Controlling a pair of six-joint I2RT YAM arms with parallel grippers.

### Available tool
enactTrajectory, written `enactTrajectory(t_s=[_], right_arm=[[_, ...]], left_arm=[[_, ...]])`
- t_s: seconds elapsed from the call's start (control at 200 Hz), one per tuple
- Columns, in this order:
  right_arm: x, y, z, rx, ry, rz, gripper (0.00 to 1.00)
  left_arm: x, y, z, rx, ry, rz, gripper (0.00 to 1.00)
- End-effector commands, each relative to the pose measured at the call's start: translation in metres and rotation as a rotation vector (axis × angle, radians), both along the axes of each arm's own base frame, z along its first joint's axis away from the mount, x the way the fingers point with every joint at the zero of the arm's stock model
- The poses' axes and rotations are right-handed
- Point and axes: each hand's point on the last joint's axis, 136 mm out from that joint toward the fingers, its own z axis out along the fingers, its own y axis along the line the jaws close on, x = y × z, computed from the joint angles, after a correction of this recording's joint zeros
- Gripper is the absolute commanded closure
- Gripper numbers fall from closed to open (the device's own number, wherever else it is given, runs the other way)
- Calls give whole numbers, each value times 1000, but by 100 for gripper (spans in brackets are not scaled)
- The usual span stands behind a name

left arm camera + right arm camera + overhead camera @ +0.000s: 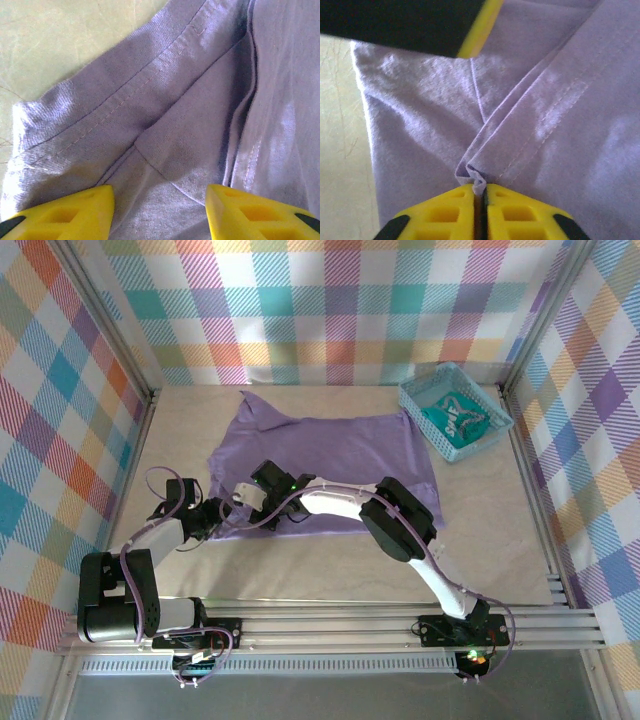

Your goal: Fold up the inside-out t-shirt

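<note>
Lavender t-shirt: spread on worktop, hem stitching and seams exposed, near-left edge rumpled.
right hand: clamped tight on pinched hem fold at that edge.
left hand: half-wide, hovering over adjacent fabric, holding nothing.

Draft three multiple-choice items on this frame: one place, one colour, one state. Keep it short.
1. Where does the teal basket sit?
A. near left edge
B. far right corner of the table
C. table centre

2. What colour is the t-shirt?
A. red
B. white
C. lavender

3. What is the right gripper doing?
A. shut on a fold of the t-shirt
B. wide open over bare table
C. holding the basket

Answers:
1. B: the top view shows it against the far right walls.
2. C: the cloth is pale purple in every view.
3. A: its yellow fingers meet with a pinch of hem between them.
</note>
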Motion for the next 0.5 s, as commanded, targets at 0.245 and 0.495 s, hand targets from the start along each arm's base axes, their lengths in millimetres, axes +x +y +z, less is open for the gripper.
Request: enactTrajectory(t_s=[0.245,0.495], right_arm=[[59,-31,72,208,122,-330,100],[134,-89,40,248,433,-717,73]], left_arm=[[-15,3,-12,1,52,10,46],[-13,5,-5,18,36,-3,41]])
